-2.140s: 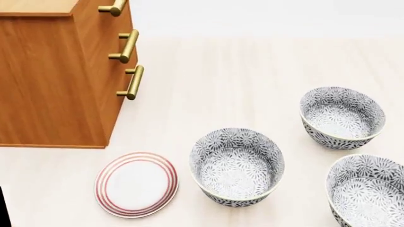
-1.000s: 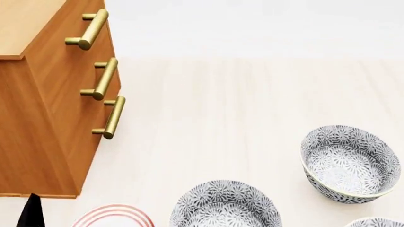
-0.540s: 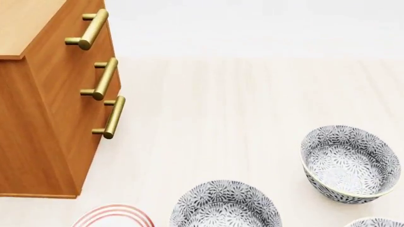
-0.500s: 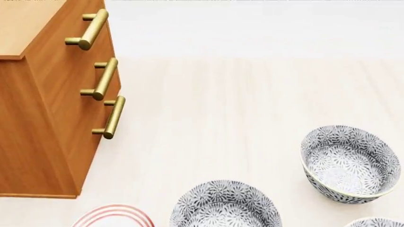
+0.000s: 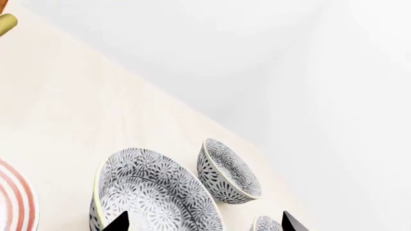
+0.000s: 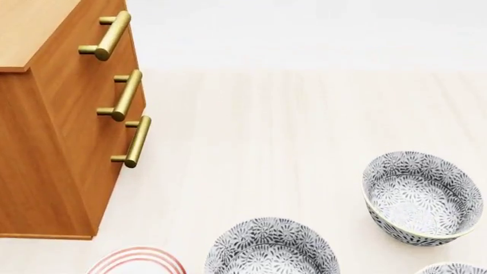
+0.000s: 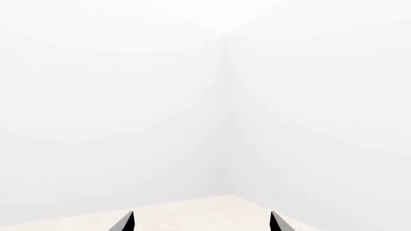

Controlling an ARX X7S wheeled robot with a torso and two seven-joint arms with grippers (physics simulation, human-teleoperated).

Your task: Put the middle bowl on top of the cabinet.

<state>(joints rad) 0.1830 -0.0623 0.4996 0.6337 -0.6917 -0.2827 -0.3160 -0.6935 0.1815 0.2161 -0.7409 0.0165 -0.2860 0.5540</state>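
Three patterned bowls sit on the pale floor; the middle bowl [image 6: 272,246] lies near the cabinet [image 6: 61,120], beside a red-ringed plate [image 6: 137,260]. Left gripper [image 5: 202,222] and right gripper [image 7: 200,222] both spread wide, holding nothing.

The right claw [image 7: 200,222], tips spread apart, faces blank white walls [image 7: 192,211].

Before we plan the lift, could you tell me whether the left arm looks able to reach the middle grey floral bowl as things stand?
Probably yes: the left gripper is open just short of the middle grey floral bowl, with nothing between them.
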